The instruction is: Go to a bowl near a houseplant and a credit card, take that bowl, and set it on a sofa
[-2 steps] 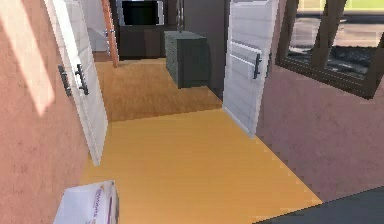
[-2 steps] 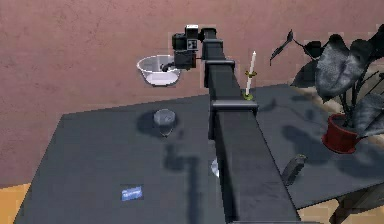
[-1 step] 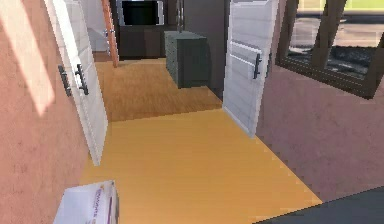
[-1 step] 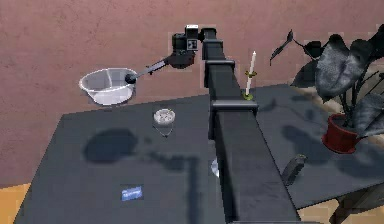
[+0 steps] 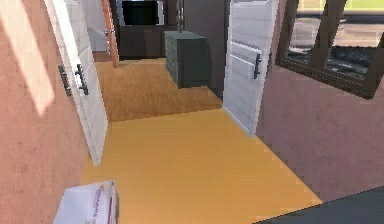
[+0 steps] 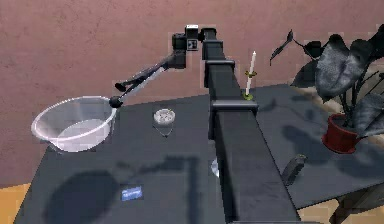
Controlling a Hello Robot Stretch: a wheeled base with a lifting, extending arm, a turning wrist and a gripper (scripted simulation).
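Fwd view: orange floor (image 5: 190,160) runs up the middle betw. two white doors, left door (image 5: 85,85) and right door (image 5: 245,70). Dark grey cabinet (image 5: 187,58) sits top centre, window (image 5: 335,45) upper right, white box-like thing (image 5: 90,205) bottom left.

Arm side view: arm (image 6: 235,140) rises from bottom edge over a dark table (image 6: 180,170). Gripper (image 6: 120,97) points left, and the clear bowl (image 6: 75,125) hangs at its finger end at centre left, seemingly lifted off the tabletop, so it's held. Finger state can't be told. Houseplant (image 6: 345,85) is at far right, candle (image 6: 252,75) upper centre, and a small blue card (image 6: 132,192) at lower left, prob. the credit card.

Progress: bowl reached and picked, I'd say. Left to do: drive to a sofa and set the bowl down.
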